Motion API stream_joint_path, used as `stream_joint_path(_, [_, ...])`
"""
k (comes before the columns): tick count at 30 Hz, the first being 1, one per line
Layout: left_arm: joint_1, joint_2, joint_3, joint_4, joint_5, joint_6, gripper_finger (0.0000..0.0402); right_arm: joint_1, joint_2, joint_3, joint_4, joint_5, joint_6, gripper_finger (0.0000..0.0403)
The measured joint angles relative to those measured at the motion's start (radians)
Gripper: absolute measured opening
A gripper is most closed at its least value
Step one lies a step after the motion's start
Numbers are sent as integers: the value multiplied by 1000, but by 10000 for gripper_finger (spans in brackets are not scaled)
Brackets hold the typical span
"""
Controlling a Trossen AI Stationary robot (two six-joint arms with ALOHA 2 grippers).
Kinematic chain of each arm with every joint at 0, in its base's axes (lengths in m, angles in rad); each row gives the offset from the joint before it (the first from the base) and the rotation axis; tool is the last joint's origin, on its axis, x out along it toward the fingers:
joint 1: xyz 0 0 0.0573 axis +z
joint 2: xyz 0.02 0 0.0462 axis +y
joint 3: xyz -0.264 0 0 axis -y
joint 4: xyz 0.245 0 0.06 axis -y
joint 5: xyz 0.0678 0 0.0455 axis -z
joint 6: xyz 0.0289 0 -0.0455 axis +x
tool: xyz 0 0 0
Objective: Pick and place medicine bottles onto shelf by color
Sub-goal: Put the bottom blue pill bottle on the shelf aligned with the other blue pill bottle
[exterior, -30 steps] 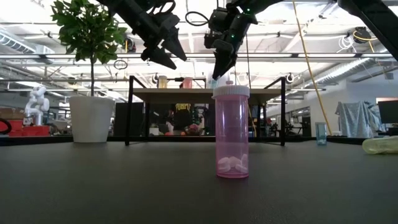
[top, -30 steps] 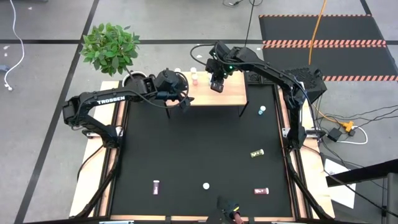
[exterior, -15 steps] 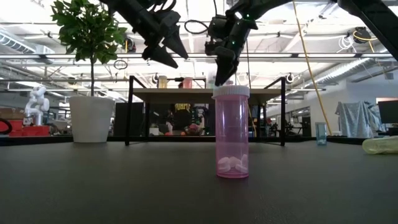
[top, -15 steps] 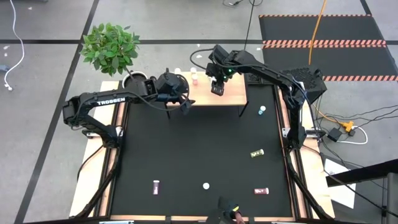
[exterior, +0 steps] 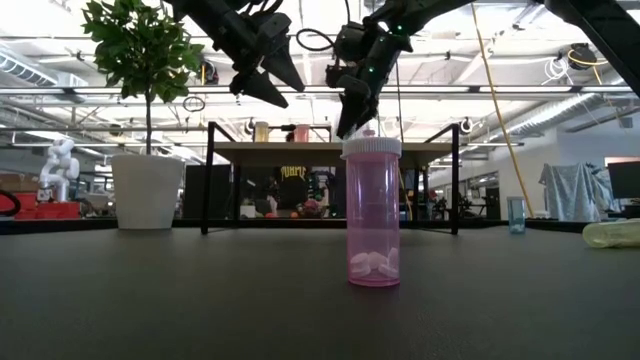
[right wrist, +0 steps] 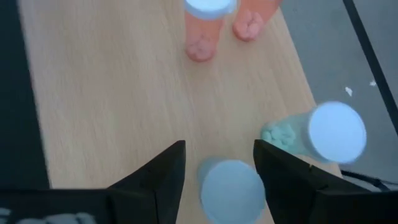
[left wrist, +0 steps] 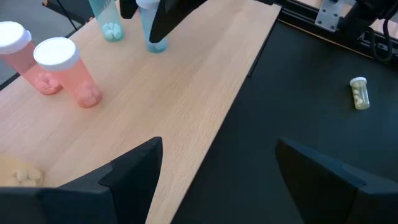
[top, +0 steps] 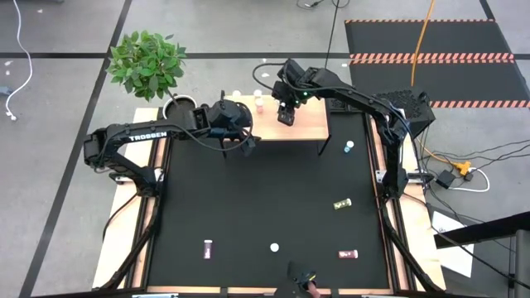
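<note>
Spread right end effector point(right wrist: 217, 165) poised over a teal bottle point(right wrist: 231, 190) standing on the shelf point(top: 305, 124) beside another teal bottle point(right wrist: 323, 134), two pink bottles point(left wrist: 65, 71) further along. Spread, empty left end effector point(top: 242, 142) hovering at the shelf's front edge. Wide black table point(top: 265, 199) open below, five more bottles point(top: 342, 203) scattered well apart.

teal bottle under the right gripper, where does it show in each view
High: not visible; the right gripper hangs over that spot on the shelf.
Low: hidden behind the pink bottle in front.
Left wrist: teal bottle on the shelf's far part, partly behind dark fingers.
Right wrist: its white cap between the open fingers, apart from them.
Shared landmark: the two pink bottles standing on the shelf.
</note>
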Motion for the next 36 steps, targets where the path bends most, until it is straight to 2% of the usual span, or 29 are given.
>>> stream_joint_path(6, [1,0,0,-1,0,2,312,0,-24,0,12,-6,-5,181])
stream_joint_path(15, [3,0,0,-6,0,35,312,2,-178,-24,-45,-7,26,180])
stream_joint_path(19, [4,0,0,-35,-2,37,312,2,-292,-234,60,-6,56,180])
stream_joint_path(23, [4,0,0,-73,-2,38,312,2,-420,-537,367,-7,118,163])
stream_joint_path(27, [4,0,0,-74,-3,78,312,2,-463,-724,609,-8,153,128])
stream_joint_path(30, [14,0,0,-69,-3,119,312,2,-442,-779,670,-9,148,103])
stream_joint_path(36, [50,0,0,-67,-4,132,312,2,-386,-787,713,-7,136,72])
